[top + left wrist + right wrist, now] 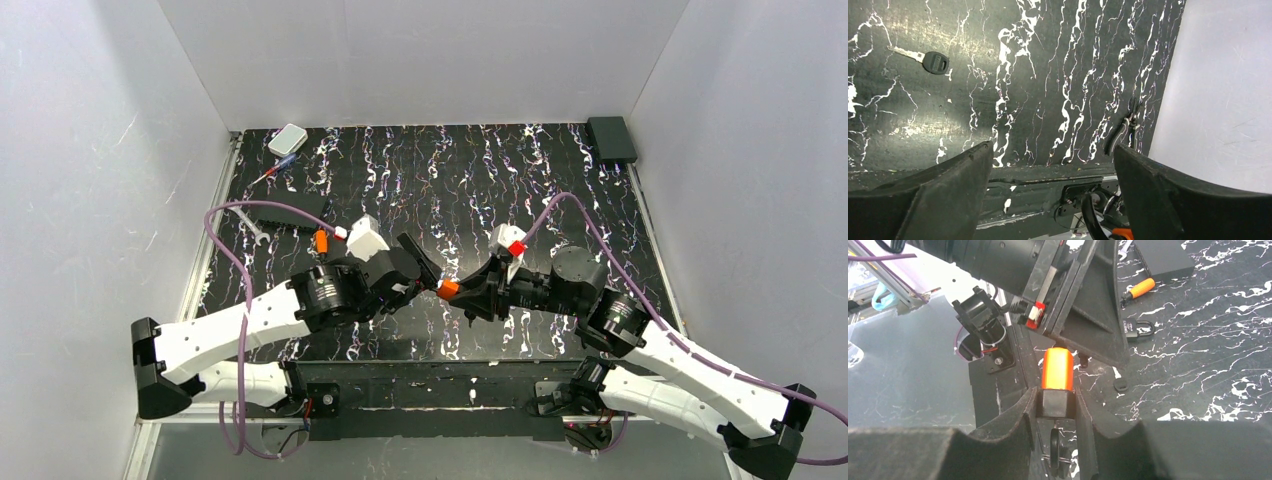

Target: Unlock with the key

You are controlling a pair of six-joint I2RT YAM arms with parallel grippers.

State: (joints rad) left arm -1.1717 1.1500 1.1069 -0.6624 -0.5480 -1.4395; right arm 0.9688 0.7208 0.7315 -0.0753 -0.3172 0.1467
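The right pincer (pixel 1057 397) is clamped on a stubby orange-and-black cylinder (pixel 1057 367), not the key, and it sits almost nose to nose with the left pincer (pixel 1053 150), which gapes wide and empty. I'd worry they knock together if either swings. The key (pixel 931 61) lies flat on the marbled table (pixel 1058 75), well clear of the left fingers, with the padlock (pixel 1136 329) just past that pincer; so thin a key could skid away under a careless pinch.
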